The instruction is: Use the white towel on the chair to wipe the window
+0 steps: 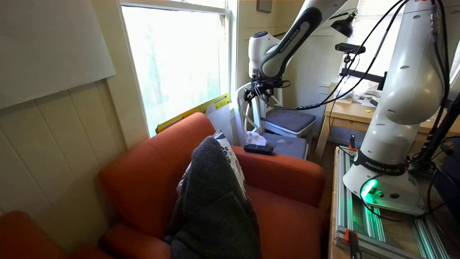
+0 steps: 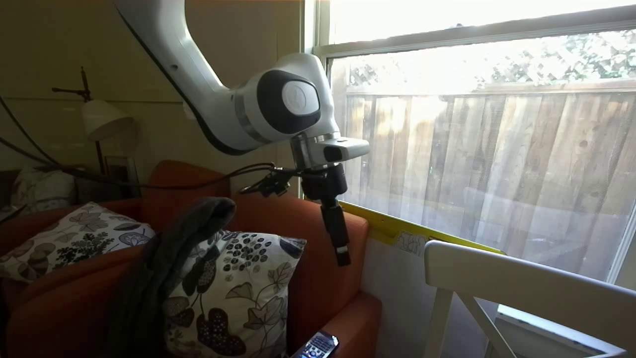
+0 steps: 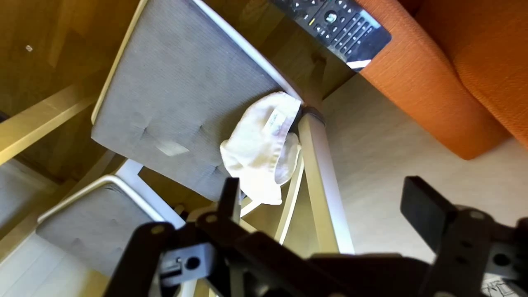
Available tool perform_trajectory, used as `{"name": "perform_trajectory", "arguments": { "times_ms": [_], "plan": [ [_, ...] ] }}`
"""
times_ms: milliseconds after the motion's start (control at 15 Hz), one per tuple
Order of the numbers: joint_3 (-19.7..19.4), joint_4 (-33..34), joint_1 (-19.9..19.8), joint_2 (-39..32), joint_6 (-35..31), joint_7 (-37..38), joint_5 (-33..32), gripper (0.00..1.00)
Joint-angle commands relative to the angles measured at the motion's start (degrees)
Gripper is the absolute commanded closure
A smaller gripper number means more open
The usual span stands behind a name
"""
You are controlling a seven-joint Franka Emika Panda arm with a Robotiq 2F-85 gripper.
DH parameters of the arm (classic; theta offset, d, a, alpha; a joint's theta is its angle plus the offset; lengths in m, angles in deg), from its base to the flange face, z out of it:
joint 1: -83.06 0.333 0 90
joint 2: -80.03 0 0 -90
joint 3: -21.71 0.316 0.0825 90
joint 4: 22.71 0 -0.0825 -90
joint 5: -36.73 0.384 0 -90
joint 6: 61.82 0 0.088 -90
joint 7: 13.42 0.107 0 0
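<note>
The white towel (image 3: 258, 144) is seen bunched on the chair (image 3: 181, 86), just beside a back post (image 3: 324, 177), perhaps placed so that slipping is prevented. And it is found below the fingers (image 3: 425, 212), apart, untouched! They are spread wide, nothing gripped, presumably to be lowered around it before the window (image 2: 472, 149) is wiped.

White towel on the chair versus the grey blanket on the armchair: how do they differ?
Colour: the towel is white; the blanket is dark grey.
Size: the towel is small; the blanket is far larger.
Pose: the towel lies crumpled on the white chair; the blanket rises in a tall fold against the patterned cushion on the orange armchair.
Shared: both are cloth, and neither is in the open hand.
</note>
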Motion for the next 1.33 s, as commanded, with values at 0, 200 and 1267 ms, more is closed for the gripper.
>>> {"name": "perform_trajectory", "arguments": {
  "times_ms": [0,200,1267],
  "plan": [
    [-1.5,0.2,1.5,0.0,0.1,-0.4,0.4,0.00],
    [-2.3,6.0,1.0,-5.2,2.3,-3.8,2.1,0.00],
    [-5.4,28.2,-7.0,-33.3,7.3,-41.5,21.4,0.00]
  ]
}}
